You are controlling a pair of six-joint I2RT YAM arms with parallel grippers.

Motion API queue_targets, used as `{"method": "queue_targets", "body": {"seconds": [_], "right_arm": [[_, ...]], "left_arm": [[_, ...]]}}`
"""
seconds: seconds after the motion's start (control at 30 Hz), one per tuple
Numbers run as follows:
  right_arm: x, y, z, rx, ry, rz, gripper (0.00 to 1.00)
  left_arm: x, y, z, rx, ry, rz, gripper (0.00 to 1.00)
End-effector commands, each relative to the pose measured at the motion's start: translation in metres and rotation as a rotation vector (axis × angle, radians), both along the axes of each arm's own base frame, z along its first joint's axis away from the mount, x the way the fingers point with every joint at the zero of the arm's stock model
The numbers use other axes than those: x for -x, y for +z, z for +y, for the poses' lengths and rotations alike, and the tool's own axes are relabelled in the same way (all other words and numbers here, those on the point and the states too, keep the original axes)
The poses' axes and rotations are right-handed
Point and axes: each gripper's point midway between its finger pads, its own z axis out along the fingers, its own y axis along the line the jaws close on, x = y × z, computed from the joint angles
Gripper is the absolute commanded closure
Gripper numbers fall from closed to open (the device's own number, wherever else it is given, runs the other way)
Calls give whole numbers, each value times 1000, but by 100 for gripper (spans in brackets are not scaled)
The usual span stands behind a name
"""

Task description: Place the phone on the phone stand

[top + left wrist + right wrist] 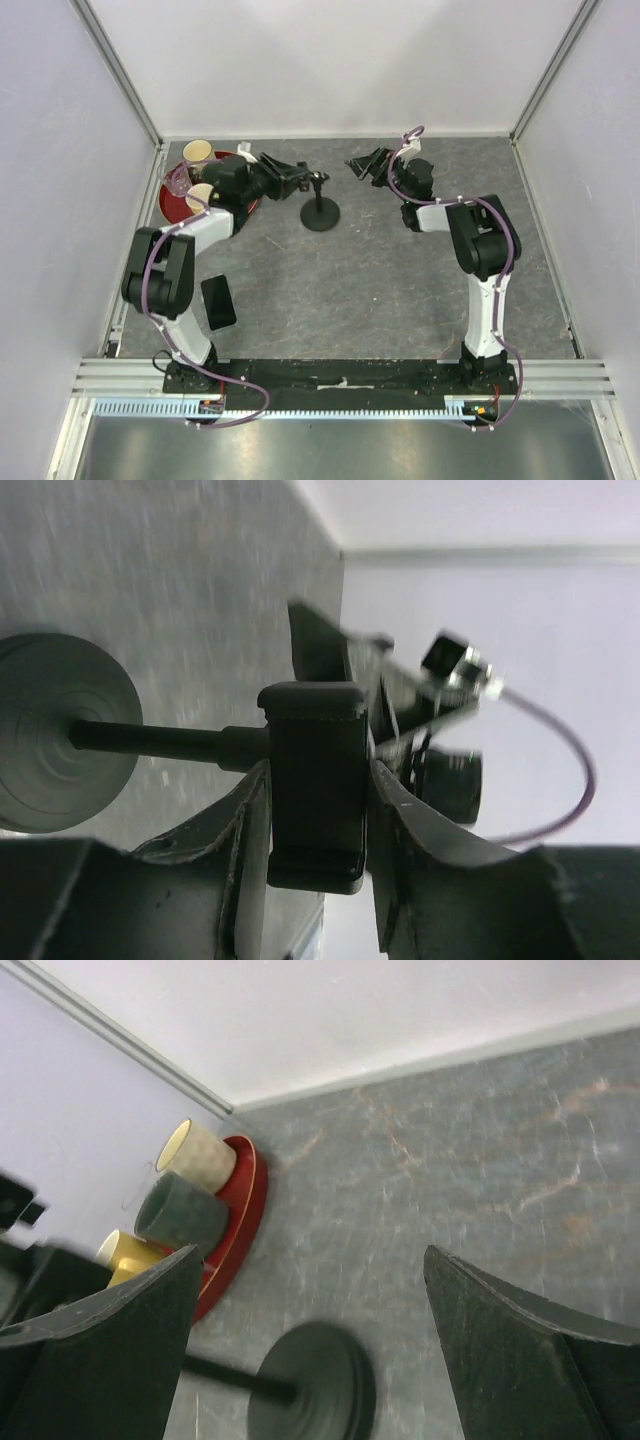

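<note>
The left gripper [299,181] is closed part-way on the phone stand [312,730]. Its two fingers [245,845] press against the opposite sides of the clamp bracket at the top of the stem, touching it on both sides. The stand is upright, with its stem vertical over the disc base [320,215]. That base sits flat on the grey table [400,300], toward the far side and about midway across.

Just left of this gripper, tight to the left wall [60,150], is a red plate [245,1210] carrying three cups: a cream cup [195,1155], a dark grey cup [180,1215] and a yellow cup [130,1255]. The left forearm passes over the plate's edge, so room is tight on that side. The back wall [330,60] is a little beyond the plate.

The right gripper [362,166] hangs across from the stand on its right. Its jaws are spread wide with nothing between them — it is apart from the bracket and points toward it.

A broad stretch of tabletop runs from the stand's base to the arms' mounts at the near edge.

The phone [218,302] lies flat there, well apart from the stand and just beside the left arm's lower link. Its long axis runs roughly from near to far — tipped slightly — with one short end toward the near edge.
</note>
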Motion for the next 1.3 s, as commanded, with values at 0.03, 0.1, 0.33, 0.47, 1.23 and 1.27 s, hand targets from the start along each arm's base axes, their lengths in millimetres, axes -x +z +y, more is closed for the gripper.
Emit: {"method": "queue_targets", "body": {"seconds": [0.03, 0.1, 0.33, 0.47, 1.23, 1.27], "right_arm": [[29, 24, -24, 71, -76, 23, 2], [50, 24, -26, 63, -62, 50, 2], [117, -3, -52, 185, -94, 177, 2], [137, 6, -60, 230, -126, 221, 2], [226, -1, -94, 496, -101, 400, 2], [227, 13, -86, 523, -104, 361, 2]], "left_arm": [[68, 50, -17, 62, 104, -129, 98], [91, 55, -27, 81, 132, -141, 98], [147, 28, -55, 83, 144, -131, 98], [160, 21, -64, 91, 133, -114, 95], [281, 26, 39, -270, 102, -288, 4], [286, 11, 53, -333, 129, -250, 4]]}}
